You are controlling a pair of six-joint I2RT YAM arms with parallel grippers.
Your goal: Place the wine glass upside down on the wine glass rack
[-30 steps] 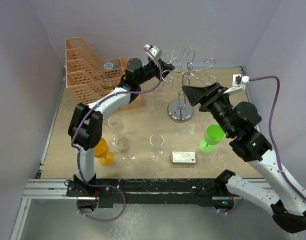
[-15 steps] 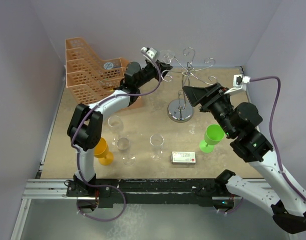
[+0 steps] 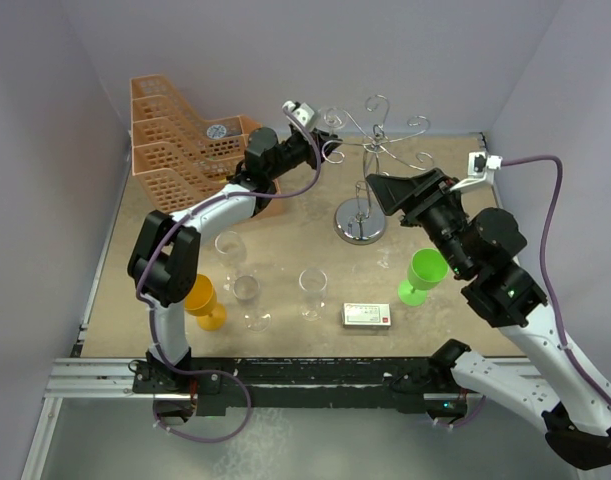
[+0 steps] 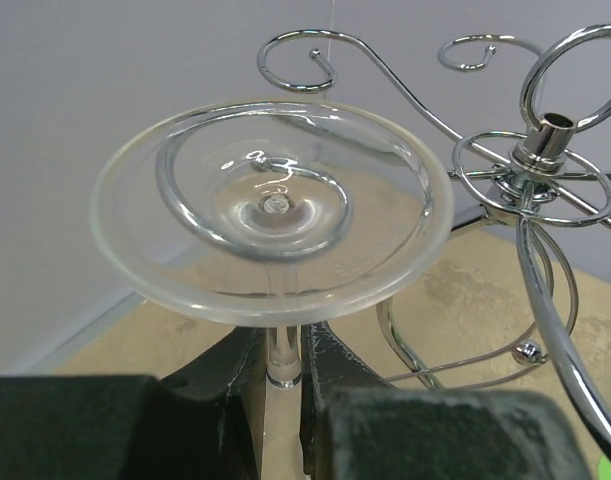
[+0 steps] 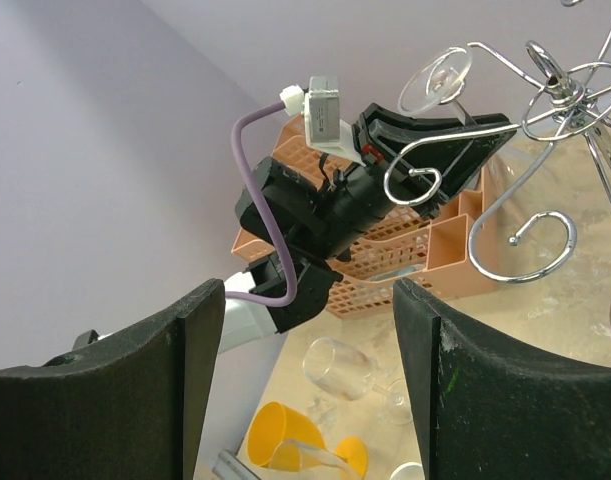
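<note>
one wine glass [image 4: 272, 205], bowl hidden.

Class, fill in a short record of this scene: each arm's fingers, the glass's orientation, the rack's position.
Left fingers: shut on the stem of the wine glass
Right fingers: open, empty
Glass orientation: upside down, foot uppermost
Glass position: close to a scroll arm of the wine glass rack; contact unclear
Rack position: upright on the table, towards the back

My left arm [image 3: 210, 205] stretches from lower left toward the upper centre of the overhead view, my left gripper [image 4: 282, 362] pinched on the wine glass [image 4: 275, 200] stem, while my right arm [image 3: 505, 285] bends in from lower right, my right gripper [image 3: 378, 187] spread wide and empty.
</note>
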